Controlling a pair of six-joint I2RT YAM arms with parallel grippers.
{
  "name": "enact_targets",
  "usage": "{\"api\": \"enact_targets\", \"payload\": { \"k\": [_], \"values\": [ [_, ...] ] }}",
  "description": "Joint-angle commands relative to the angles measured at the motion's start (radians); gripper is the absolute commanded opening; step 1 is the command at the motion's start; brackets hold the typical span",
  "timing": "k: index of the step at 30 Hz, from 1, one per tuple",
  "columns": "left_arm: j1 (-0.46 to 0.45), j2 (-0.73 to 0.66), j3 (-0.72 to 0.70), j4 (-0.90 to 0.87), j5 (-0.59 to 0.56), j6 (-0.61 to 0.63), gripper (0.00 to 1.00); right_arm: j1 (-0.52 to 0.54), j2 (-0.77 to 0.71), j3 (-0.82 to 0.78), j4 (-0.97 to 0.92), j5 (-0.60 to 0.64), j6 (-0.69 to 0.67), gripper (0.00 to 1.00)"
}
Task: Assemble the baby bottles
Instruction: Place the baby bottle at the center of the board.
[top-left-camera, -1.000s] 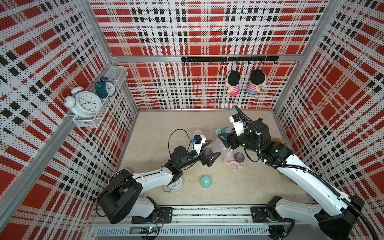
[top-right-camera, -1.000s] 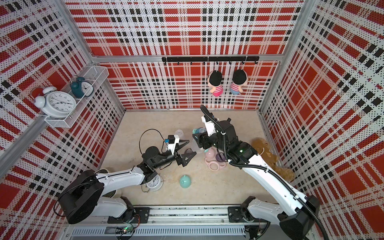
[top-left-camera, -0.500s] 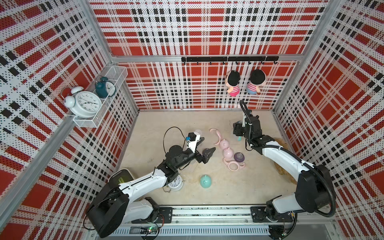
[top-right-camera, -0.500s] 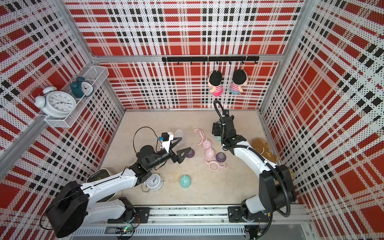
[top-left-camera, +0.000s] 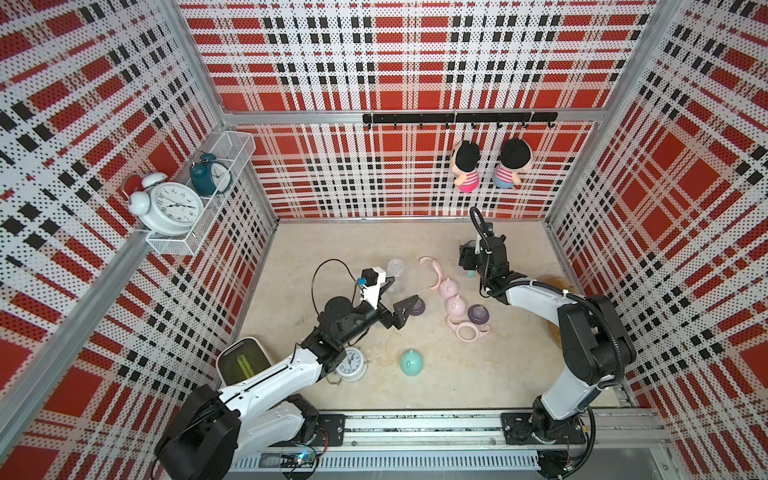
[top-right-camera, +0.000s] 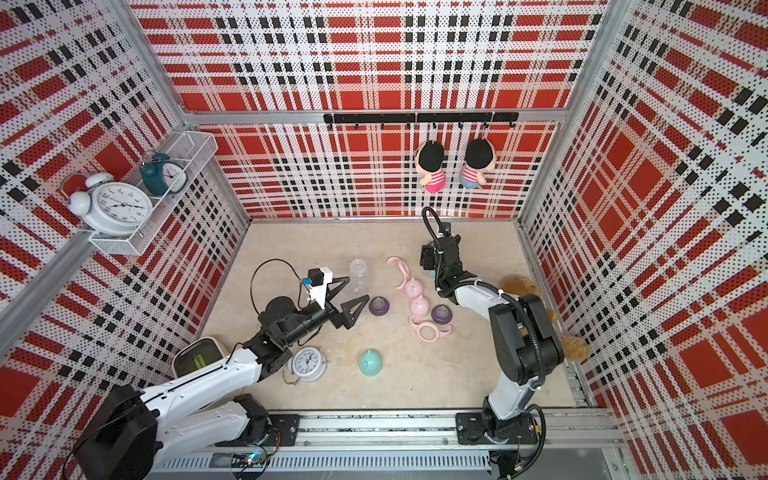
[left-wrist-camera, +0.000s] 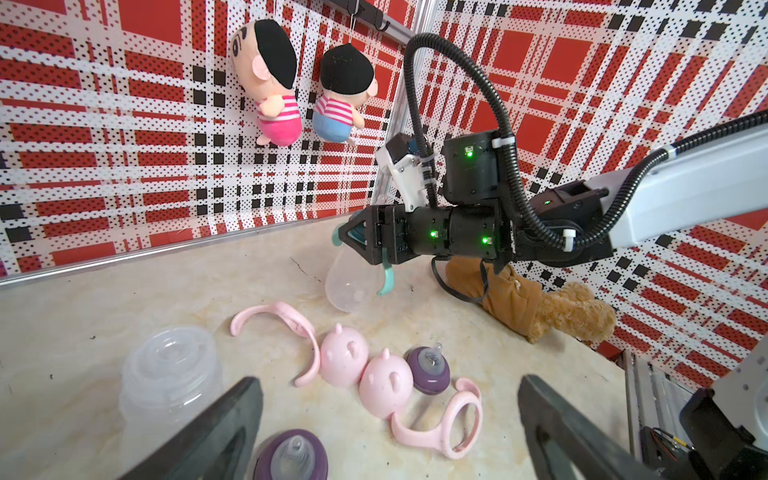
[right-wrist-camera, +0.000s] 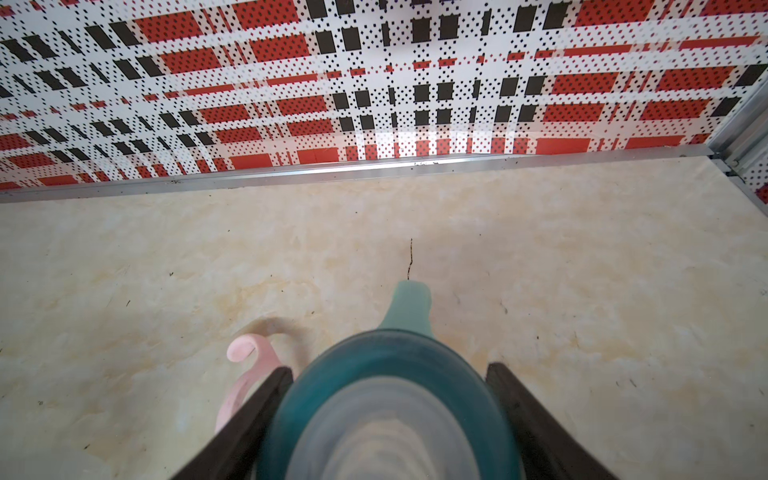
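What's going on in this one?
The right gripper is closed on a clear bottle with a teal handle ring near the back wall. The left gripper is open and empty, hovering by a purple nipple collar and an empty clear bottle. Pink dome caps, pink handle rings, a second collar and a teal cap lie loose on the table.

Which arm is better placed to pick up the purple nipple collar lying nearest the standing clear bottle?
Left. The left claw is open, empty and close beside that purple nipple collar. The right claw is shut on the clear plastic bottle with the teal handle ring, farther back.
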Motion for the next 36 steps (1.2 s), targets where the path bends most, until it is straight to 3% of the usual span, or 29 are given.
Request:
{"api": "enact_targets", "payload": {
  "k": [1,5,15,21,31,36],
  "values": [
    [0.015,-0.026,-0.014,-0.006,-0.011,-0.003,0.98,-0.007,0.02,-0.022,0.111,-0.006,-0.026,0.56],
    [0.032,-0.034,-0.015,-0.009,-0.011,-0.003,0.98,-0.008,0.036,-0.029,0.108,-0.003,-0.035,0.6],
    [0.052,-0.039,-0.013,-0.014,-0.006,-0.003,0.98,-0.008,0.04,-0.031,0.072,-0.009,-0.039,0.87],
    [0.07,-0.032,-0.013,-0.014,-0.016,-0.018,0.98,-0.008,-0.032,-0.015,-0.028,-0.048,-0.031,1.0],
    [0.162,-0.013,0.002,0.018,-0.008,-0.106,0.98,0.094,-0.236,0.052,-0.386,-0.052,-0.055,1.0],
    [0.193,0.015,0.015,0.029,-0.009,-0.127,0.98,0.181,-0.317,0.082,-0.606,-0.133,-0.054,0.98]
  ]
}}
